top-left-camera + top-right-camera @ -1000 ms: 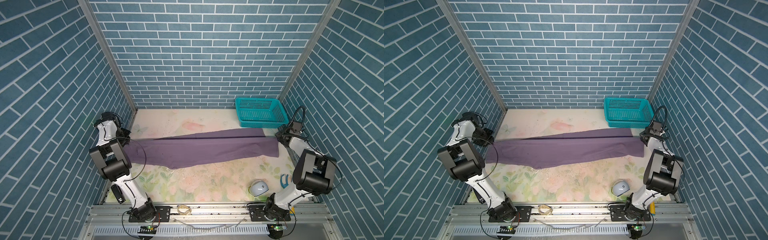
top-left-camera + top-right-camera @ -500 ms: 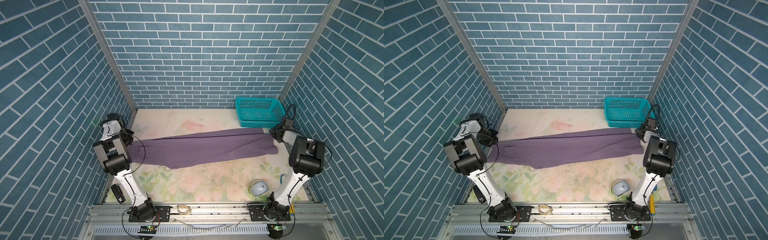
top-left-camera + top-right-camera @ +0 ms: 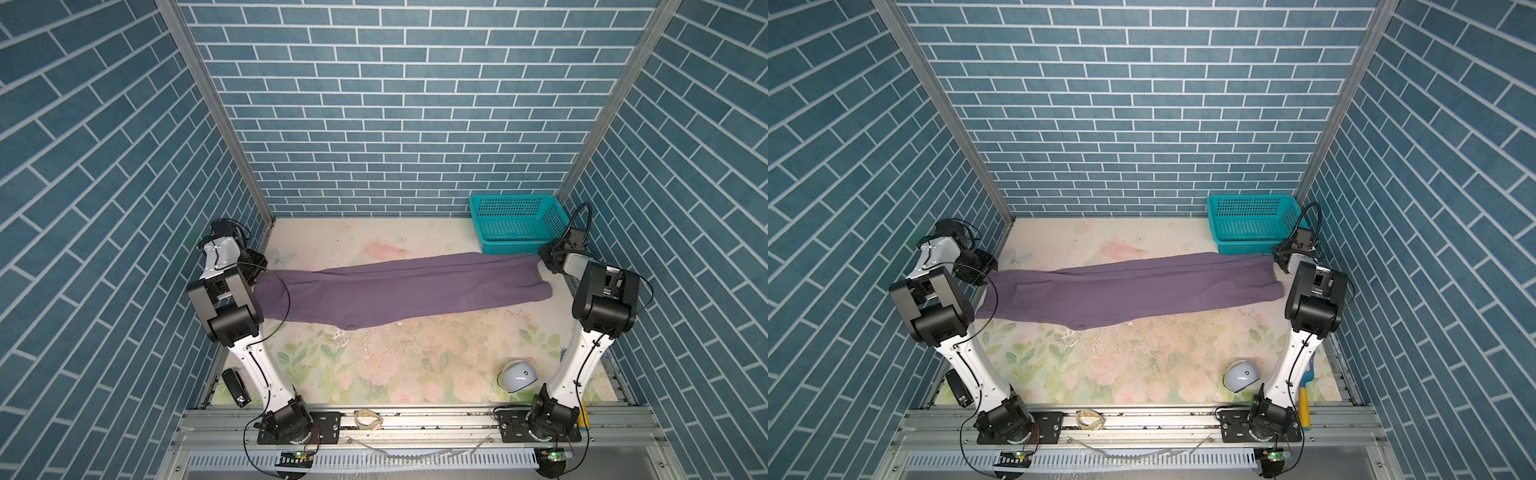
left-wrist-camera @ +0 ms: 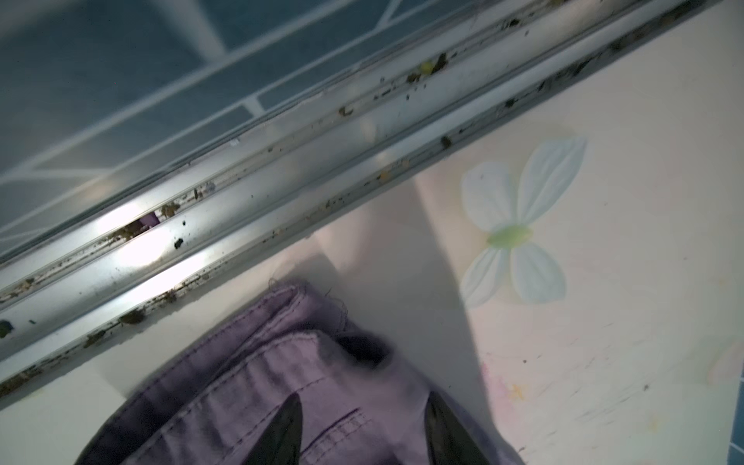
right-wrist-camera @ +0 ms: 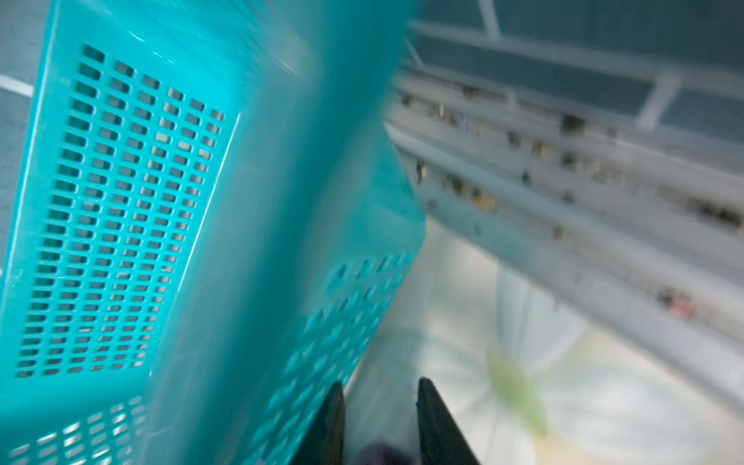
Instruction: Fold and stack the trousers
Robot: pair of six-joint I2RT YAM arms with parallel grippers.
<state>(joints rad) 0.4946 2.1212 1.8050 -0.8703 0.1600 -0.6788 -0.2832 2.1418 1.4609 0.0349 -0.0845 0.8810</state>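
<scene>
A: Where do the trousers (image 3: 399,286) lie, and which way do they run?

B: Flat on the floral table (image 3: 415,357), stretched from side to side across it; the long axis tilts a little, its right end further back, just beside the teal basket (image 3: 515,224); the wider waist end is on the left, the hems are on the right, and the 2 legs seem laid 1 on the other

A: And the grippers?

B: The left gripper (image 4: 364,398) sits over the waistband with its 2 fingers (image 4: 284,435) spread, purple cloth showing in the gap and nothing pinched; the right gripper (image 5: 380,382) stands at the hem end, jaws also apart, pale table showing between them; each is nearest its own end, and from either the cloth runs inward toward the other

A: So the next fold turns on that?

B: I judge so; an end-to-end fold would carry 1 end along that long axis onto the other

A: What can't you make out?

B: In both top views the left arm (image 3: 224,299) covers the waist corner with its elbow, and the right arm (image 3: 604,299) hides its own fingertips; the right wrist view is blurred, with only a dark purple smudge at its edge, so I cannot tell whether that gripper touches the hem; whether the lower leg lies square under the upper is hidden too
</scene>
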